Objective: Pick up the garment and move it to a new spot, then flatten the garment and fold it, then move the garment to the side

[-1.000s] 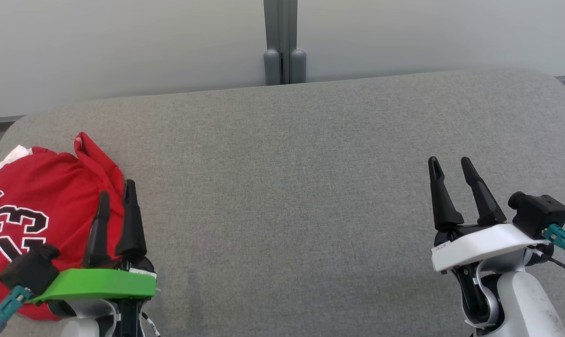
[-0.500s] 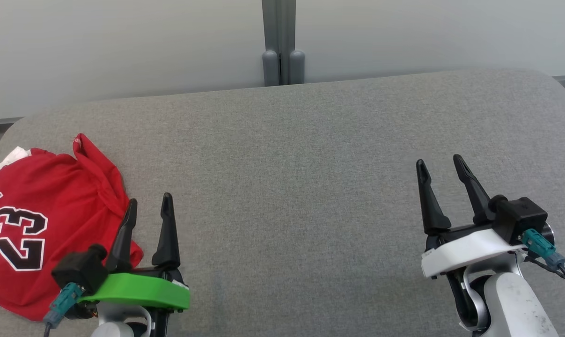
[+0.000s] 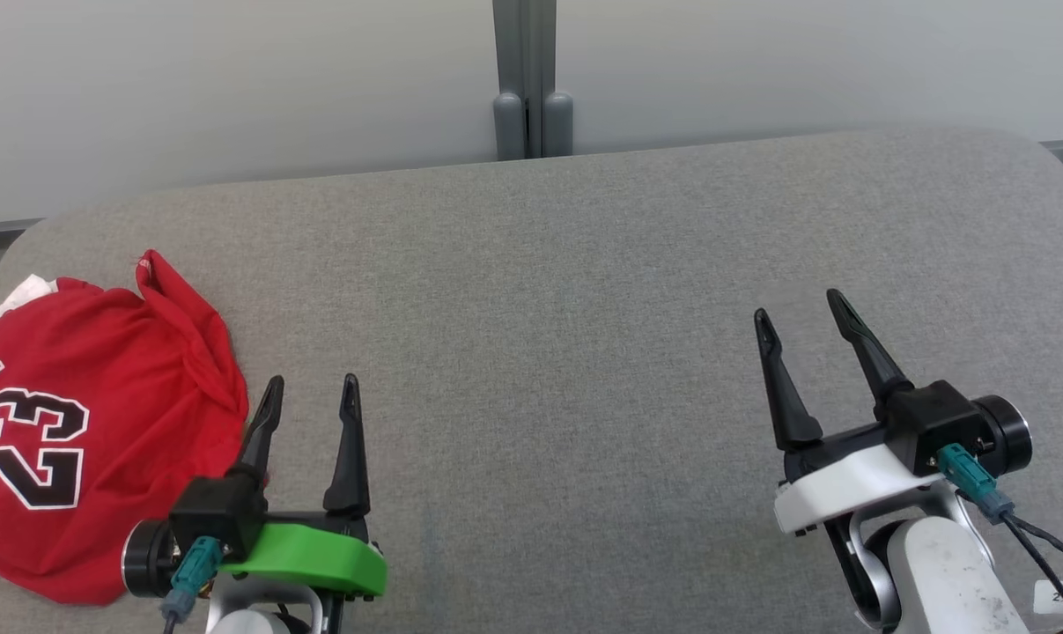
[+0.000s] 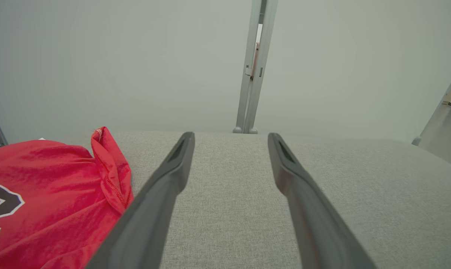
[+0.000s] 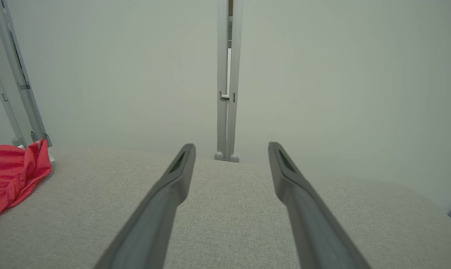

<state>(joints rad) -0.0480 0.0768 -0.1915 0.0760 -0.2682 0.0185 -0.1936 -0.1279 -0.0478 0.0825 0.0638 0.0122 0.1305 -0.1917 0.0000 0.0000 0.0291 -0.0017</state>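
The garment is a red jersey with a black and white 23, lying folded at the far left of the grey cushioned surface. In the left wrist view the garment lies to the left of the fingers; in the right wrist view the garment is a red heap at the left edge. My left gripper stands open just right of the jersey, apart from it, with nothing between its fingers. My right gripper is open and empty over bare cushion at the right.
A pale wall with a grey vertical post runs behind the cushion's far edge. A strip of white cloth peeks out behind the jersey's far side. The cushion's rounded corners drop away at the far left and far right.
My left gripper has drawn back off the jersey and moved right, leaving it lying on the cushion. The right gripper has shifted a little to the left.
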